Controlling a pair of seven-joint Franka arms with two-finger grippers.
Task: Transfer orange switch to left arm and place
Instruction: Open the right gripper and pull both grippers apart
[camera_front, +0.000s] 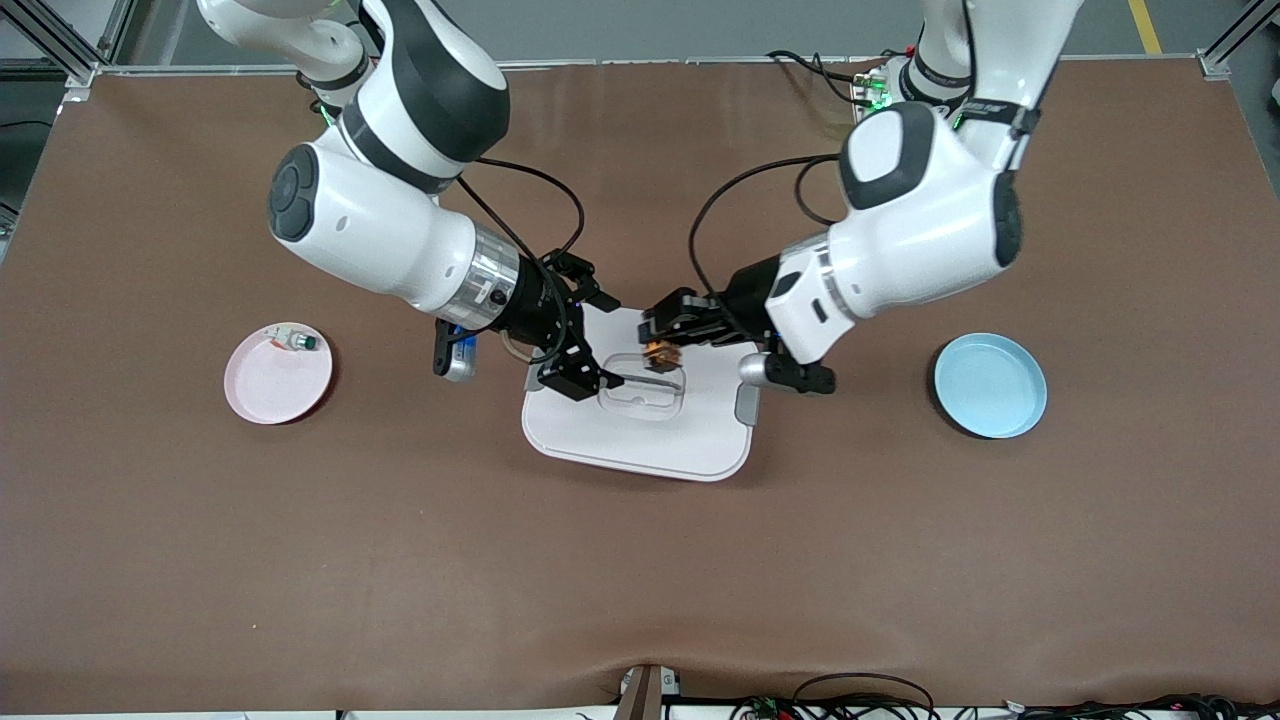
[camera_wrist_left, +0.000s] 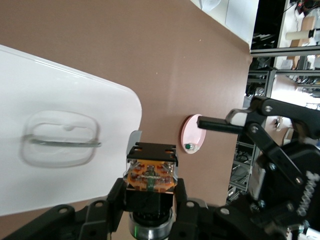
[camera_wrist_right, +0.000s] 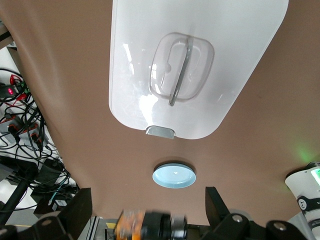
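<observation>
Above the box, both arms reach inward. Left tool pinches the orange switch over the lid; right tool hangs beside it over the box, fingers spread wide.

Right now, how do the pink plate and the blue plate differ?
The pink plate lies toward the right arm's end of the table; the blue plate lies toward the left arm's end. The pink plate holds a small white part with a green tip, while the blue plate holds nothing. Both are round, shallow, similar in size, and flank the white box.
</observation>
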